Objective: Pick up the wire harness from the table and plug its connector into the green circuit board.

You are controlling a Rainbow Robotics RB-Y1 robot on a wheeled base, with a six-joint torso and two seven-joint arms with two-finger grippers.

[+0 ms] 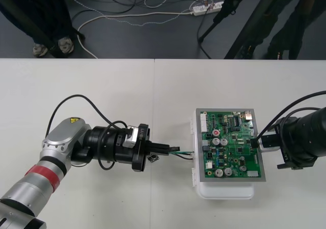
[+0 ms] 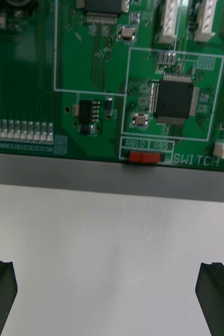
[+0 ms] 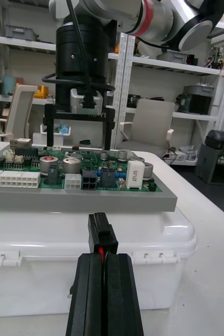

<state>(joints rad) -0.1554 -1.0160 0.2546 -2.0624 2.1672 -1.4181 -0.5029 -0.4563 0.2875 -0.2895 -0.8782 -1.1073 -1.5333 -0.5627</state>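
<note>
While you look down on the worktop (image 1: 127,96), the left arm (image 1: 51,163) comes in from the near left corner and bends at its elbow, so its wrist lies low and level and points at the board's left side. The right arm (image 1: 305,135) comes in from the right edge, with its wrist pointing straight down at the board's right edge.

The white base (image 1: 226,191) stands right of the worktop's middle and carries the green circuit board (image 1: 229,145).

Your left claw (image 1: 170,148) is pinched tight. In its wrist view, the two black fingers (image 3: 91,294) press together with no gap, and they grip the wire harness (image 1: 182,153). Your right claw (image 1: 254,142) hangs over the board's right edge with its fingers spread wide. They stand at the two bottom corners of its wrist view (image 2: 109,299) and hold nothing. They hover above bare worktop just beside the board (image 2: 91,79). From the left wrist, you see that same right claw (image 3: 79,131) upright behind the board (image 3: 80,178), its fingers apart.

The harness runs from the left fingertips toward the base, its thin green and black wires reaching the left edge. The small black plug (image 3: 102,233) sticks out past the closed fingertips. It stands close in front of the base's wall (image 3: 91,247) and is not in the board.
</note>
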